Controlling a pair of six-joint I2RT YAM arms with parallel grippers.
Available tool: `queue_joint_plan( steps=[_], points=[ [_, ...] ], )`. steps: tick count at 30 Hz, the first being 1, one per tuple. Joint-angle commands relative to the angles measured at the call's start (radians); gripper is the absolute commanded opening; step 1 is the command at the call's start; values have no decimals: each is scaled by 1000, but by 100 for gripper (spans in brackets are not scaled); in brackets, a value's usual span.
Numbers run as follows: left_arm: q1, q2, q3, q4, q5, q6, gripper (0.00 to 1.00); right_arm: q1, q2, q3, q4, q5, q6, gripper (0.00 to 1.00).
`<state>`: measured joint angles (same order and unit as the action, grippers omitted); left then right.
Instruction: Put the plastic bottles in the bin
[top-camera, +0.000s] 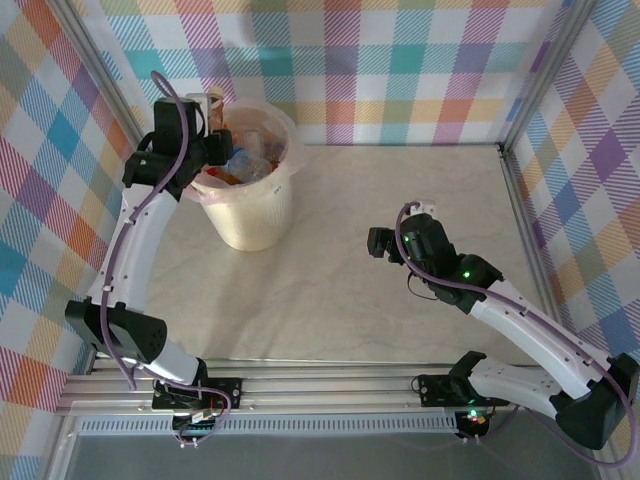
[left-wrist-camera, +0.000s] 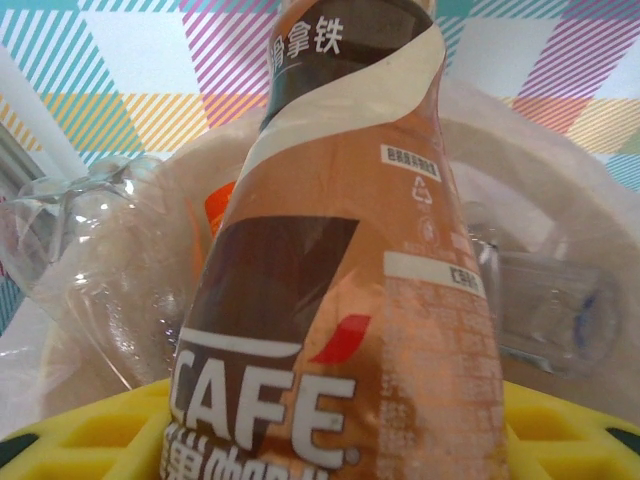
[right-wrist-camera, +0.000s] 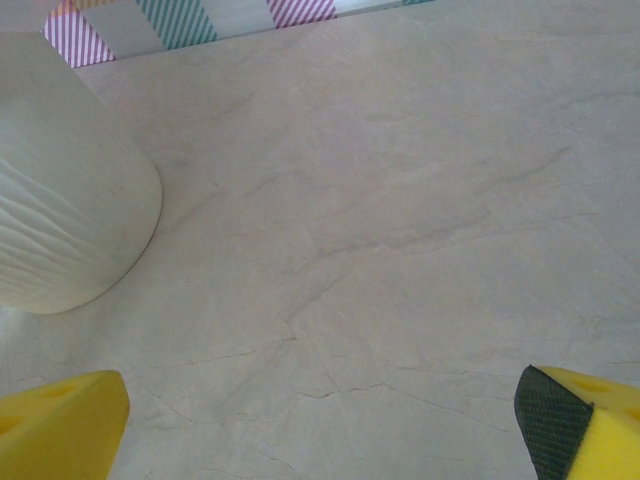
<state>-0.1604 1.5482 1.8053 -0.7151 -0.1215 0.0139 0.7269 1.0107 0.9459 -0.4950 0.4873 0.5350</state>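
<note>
From the top we see the left gripper (top-camera: 202, 128) at upper left opening around a brown coffee bottle (top-camera: 208, 103) over the bin (top-camera: 250, 215) rim, other plastic bottles (top-camera: 245, 160) inside, and the right gripper (top-camera: 383, 245) mid-right. In the left wrist view we see that bottle filling the centre, its labelled body between the yellow pads (left-wrist-camera: 100, 430). In the right wrist view we see the fingertips (right-wrist-camera: 60, 420) far apart in the lower corners, holding nothing, with the bin wall at left.

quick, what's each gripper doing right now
left gripper: opening around the brown coffee bottle
right gripper: open, holding nothing
</note>
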Motion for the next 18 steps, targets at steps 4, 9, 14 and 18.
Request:
queue_joint_plan(
  steps=[4, 9, 14, 18],
  points=[
    [45, 30, 51, -30, 29, 35, 59, -4, -8, 1, 6, 19, -14, 100],
    [70, 56, 51, -24, 42, 35, 63, -4, 0, 3, 4, 20, -15, 100],
    [74, 77, 50, -10, 73, 46, 72, -4, 0, 3, 2, 19, -13, 100],
    [75, 89, 51, 0, 86, 46, 78, -4, 0, 4, 1, 20, -13, 100]
  ],
)
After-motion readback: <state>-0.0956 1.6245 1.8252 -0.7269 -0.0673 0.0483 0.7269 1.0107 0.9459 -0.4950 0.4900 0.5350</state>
